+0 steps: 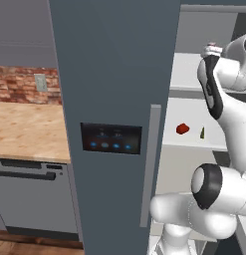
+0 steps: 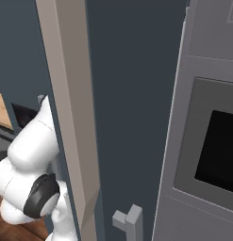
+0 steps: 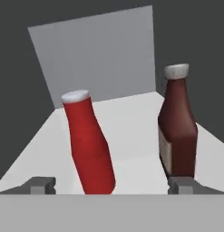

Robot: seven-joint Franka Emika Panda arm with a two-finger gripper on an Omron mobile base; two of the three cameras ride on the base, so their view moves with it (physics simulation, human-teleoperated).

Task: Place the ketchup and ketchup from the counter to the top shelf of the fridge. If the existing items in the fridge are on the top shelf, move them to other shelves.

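Standing on a white fridge shelf (image 3: 131, 122), two ketchup bottles faced the hand camera. A bright red bottle (image 3: 88, 145) with a white cap leaned to one side in that view, near the middle. A dark brownish-red bottle (image 3: 177, 131), slightly wider and with a pale cap, stood upright to its right, well apart from the first. The fingers (image 3: 111, 185) were spread wide — one dark tip (image 3: 38, 185) low at the left, the other (image 3: 182, 185) low at the right, just in front of the dark bottle's base. The red bottle stood between the tips, and neither tip was pressed against it. A grey back wall (image 3: 99, 54) closed the shelf behind both bottles.

From the left base camera, the slate-grey fridge door (image 1: 114, 99) stood open, with its black panel (image 1: 111, 138) of blue lights and long grey handle (image 1: 149, 164). The white arm (image 1: 224, 99) reached up into the fridge's white inside, level with an upper shelf. On a lower shelf (image 1: 194, 142) lay a small red lump (image 1: 182, 128) and, near it, a tiny dark-green thing (image 1: 202, 132). Left of the fridge, a tan wood-grain countertop (image 1: 25, 129) ran along a brick wall (image 1: 20, 84) — a grey dishwasher front (image 1: 30, 199) below it.

From the right base camera, the door's edge (image 2: 70, 117) and part of the arm showed beside a grey oven front (image 2: 207, 141).
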